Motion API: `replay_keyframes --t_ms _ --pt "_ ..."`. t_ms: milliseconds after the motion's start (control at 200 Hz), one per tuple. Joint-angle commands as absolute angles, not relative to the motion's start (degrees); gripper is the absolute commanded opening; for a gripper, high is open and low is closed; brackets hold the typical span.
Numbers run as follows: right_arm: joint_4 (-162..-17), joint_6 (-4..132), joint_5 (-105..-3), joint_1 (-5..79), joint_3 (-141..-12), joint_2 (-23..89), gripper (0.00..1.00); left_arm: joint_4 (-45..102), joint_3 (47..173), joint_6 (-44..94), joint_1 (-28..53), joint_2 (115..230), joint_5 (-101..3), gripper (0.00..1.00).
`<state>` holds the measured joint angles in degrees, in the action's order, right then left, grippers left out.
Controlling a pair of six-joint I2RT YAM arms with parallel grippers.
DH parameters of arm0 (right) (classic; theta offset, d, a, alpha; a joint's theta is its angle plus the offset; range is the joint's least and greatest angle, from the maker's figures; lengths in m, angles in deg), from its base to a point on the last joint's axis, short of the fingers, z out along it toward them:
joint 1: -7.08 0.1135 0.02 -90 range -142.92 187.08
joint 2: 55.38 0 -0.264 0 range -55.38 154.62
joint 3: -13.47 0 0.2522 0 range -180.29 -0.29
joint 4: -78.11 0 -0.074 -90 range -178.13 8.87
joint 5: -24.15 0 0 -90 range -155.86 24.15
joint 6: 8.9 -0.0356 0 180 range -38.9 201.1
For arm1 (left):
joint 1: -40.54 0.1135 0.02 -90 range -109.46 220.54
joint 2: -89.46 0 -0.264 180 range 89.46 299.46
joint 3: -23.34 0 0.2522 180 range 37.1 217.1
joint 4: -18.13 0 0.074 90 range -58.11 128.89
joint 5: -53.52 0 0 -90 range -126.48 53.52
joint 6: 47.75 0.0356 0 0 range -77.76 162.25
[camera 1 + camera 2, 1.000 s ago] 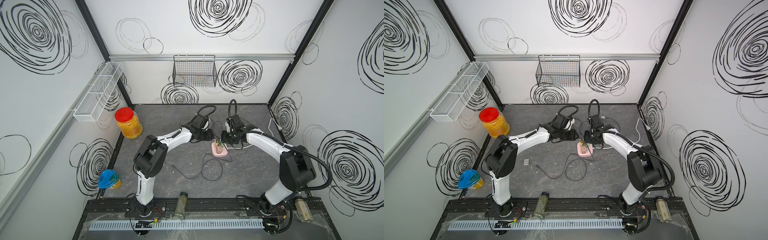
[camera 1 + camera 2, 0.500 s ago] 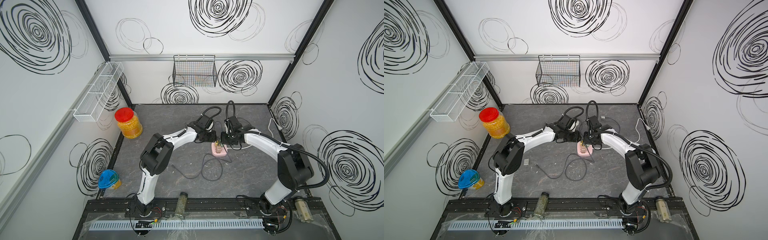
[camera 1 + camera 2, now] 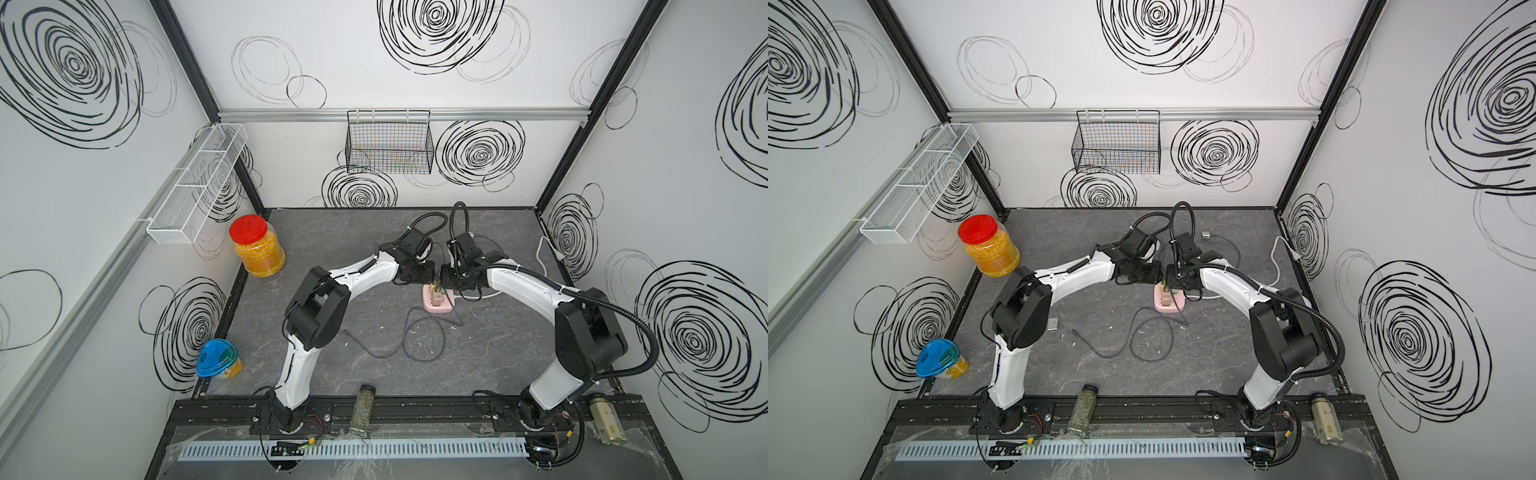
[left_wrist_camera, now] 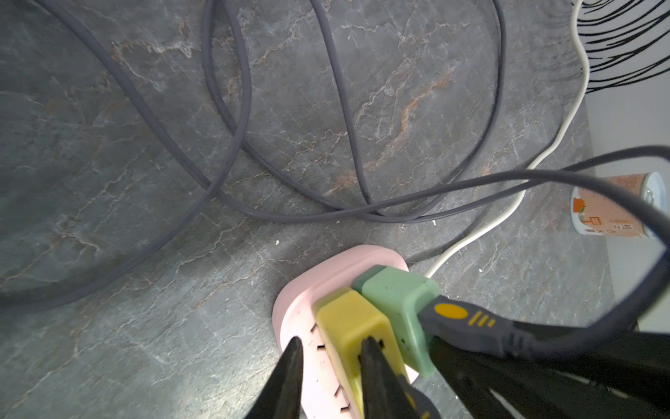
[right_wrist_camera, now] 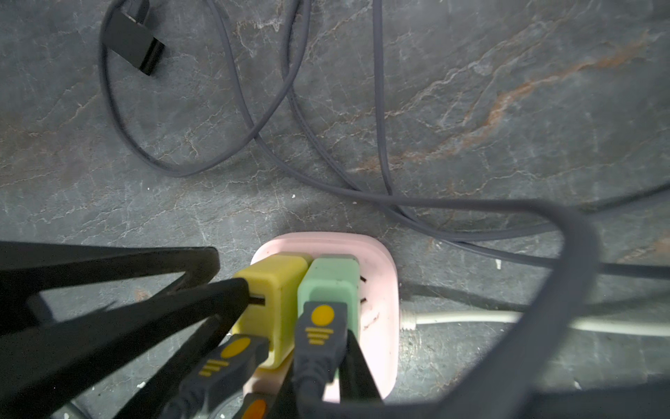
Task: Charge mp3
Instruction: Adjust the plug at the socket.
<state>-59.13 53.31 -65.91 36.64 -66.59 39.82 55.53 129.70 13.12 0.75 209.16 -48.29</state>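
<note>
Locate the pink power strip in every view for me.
In a top view: pink power strip, mid-table.
In a top view: same spot.
Left wrist: lower centre.
Right wrist: lower centre.
Shared landmark: white cord leaving the strip.

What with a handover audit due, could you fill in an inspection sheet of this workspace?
Surface: grey marbled tabletop, scattered white specks.
Job's things: pink rounded power strip carrying a yellow cube charger and a green cube charger; dark grey USB plug with an orange dot appears seated in the green one; mp3 player not identifiable.
Clutter: red-lidded jar of yellow pieces; blue-lidded cup; greenish spice jar lying on the front rail.
Grippers: left gripper open, one finger against the yellow charger; right gripper shut on the USB plug.
Cables: dark grey cable looped on the tabletop; white cord leaving the strip.
Surroundings: white walls with black spirals; black wire basket; white mesh shelf.
</note>
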Motion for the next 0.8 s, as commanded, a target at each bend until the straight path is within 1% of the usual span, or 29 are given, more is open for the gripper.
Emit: replay_keyframes --t_ms 0,155,240,370,450,580,711,796 --pt "-56.93 53.33 -66.91 37.41 -65.03 41.64 0.17 61.02 128.77 14.65 -1.03 212.98 -46.82 0.32" --pt "-56.49 52.99 -67.3 37.93 -65.67 41.52 0.17 60.1 128.79 14.39 -1.06 212.89 -46.44 0.31" --pt "-56.07 52.8 -67.6 38.0 -66.58 40.62 0.18 57.28 128.25 13.44 -0.2 210.98 -46.96 0.31" --pt "-55.23 52.54 -67.78 37.95 -68.8 38.44 0.21 54.38 128.24 12.02 1.71 206.67 -45.68 0.34" --pt "-55.09 52.54 -66.74 38.02 -70.28 36.94 0.24 52.89 127.55 11.84 2.92 203.24 -45.24 0.37" --pt "-53.63 52.3 -66.12 38.0 -72.17 34.67 0.32 52.79 125.12 10.54 5.38 197.79 -45.78 0.38" --pt "-49.51 50.82 -70.06 37.94 -72.62 31.77 0.36 57.46 119.9 10.17 7.47 191.02 -38.75 0.41" --pt "-42.71 47.02 -76.17 38.65 -74.54 29.61 0.39 60.3 114.53 9.34 8.19 185.85 -32.38 0.45"
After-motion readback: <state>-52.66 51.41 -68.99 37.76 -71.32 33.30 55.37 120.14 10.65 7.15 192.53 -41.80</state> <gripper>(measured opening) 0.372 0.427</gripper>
